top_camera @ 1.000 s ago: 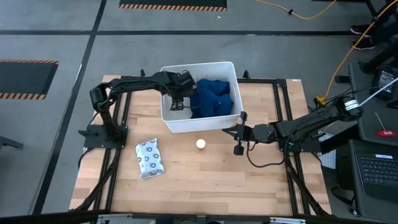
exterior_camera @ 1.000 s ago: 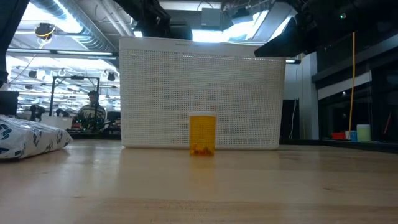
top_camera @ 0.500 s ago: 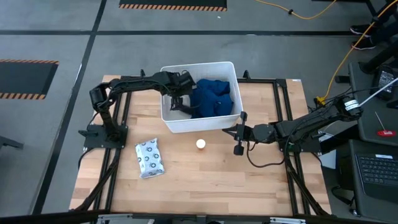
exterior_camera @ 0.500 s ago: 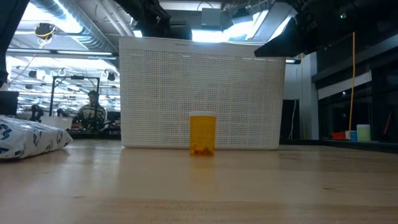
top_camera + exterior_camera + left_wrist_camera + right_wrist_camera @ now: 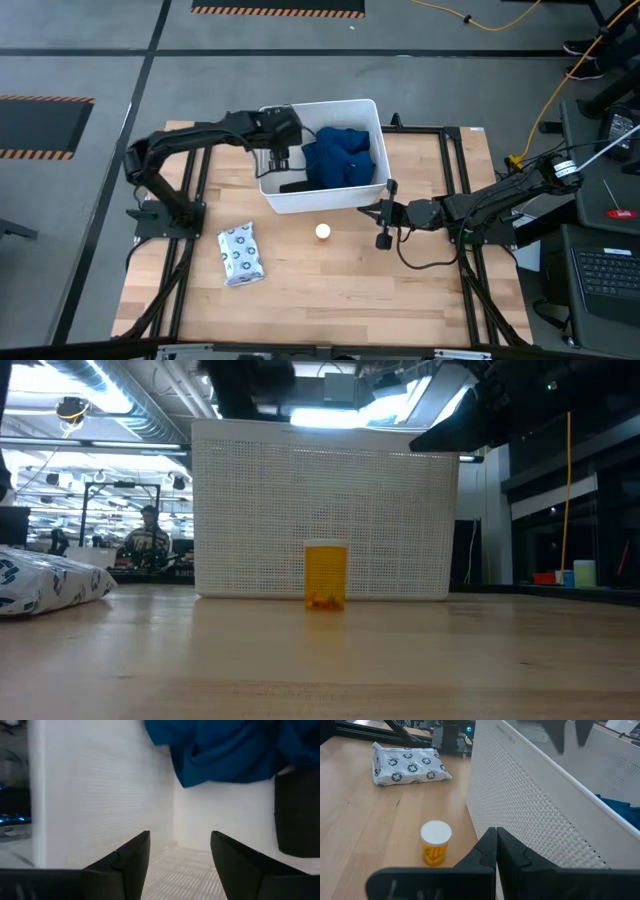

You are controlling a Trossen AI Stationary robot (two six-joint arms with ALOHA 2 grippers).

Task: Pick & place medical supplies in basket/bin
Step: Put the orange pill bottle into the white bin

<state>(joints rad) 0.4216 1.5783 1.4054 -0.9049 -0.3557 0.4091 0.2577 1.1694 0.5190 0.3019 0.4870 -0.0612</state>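
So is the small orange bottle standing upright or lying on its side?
Upright. The orange bottle stands on the table in front of the white tub, its white cap facing up.

The wooden table (image 5: 330, 280) carries the tub (image 5: 325, 202), orange bottle (image 5: 323, 232) and seemingly soft dotted packet (image 5: 240, 254).

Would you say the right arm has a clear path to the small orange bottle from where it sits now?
Probably yes: the right tool, shut, rests beside the tub, and only bare tabletop lies between it and the orange bottle.
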